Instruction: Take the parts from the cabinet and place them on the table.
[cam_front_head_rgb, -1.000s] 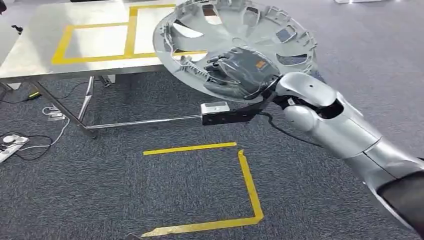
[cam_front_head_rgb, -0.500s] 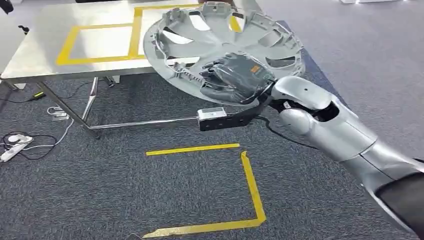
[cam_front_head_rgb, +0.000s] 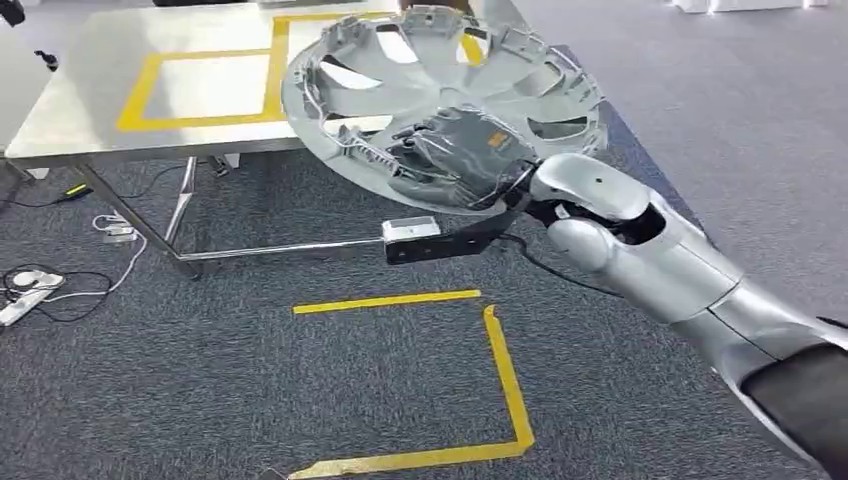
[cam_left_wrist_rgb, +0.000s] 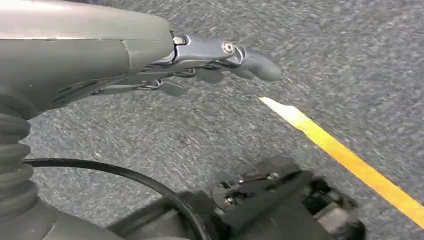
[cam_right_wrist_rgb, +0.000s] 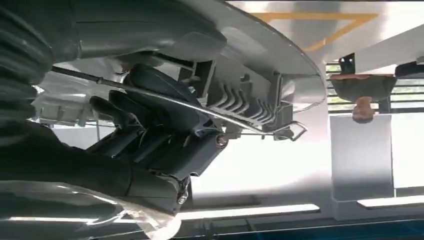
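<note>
Already out of the cabinet, the hubcap (cam_front_head_rgb: 440, 95) is carried in the air by the right hand (cam_front_head_rgb: 455, 155), inner ribbed face up and tilted. The hand's dark fingers (cam_right_wrist_rgb: 150, 125) curl over the near rim and grip it, with the bulk of the disc reaching forward and away from the hand, overhanging the near right corner of the tabletop (cam_front_head_rgb: 90, 100). So the fetching looks done for this part; what is left is to bring it fully over the tabletop, lower it and let go. It is not yet resting on anything.

Beyond the hand, the steel tabletop carries yellow tape boxes (cam_front_head_rgb: 200, 85), likely the places meant for parts; what shows of them is bare. Below the hand, a yellow taped square (cam_front_head_rgb: 500, 370) marks the grey carpet.

The left hand (cam_left_wrist_rgb: 215, 65) hangs over the carpet beside a yellow line, holding nothing, fingers loosely extended.
</note>
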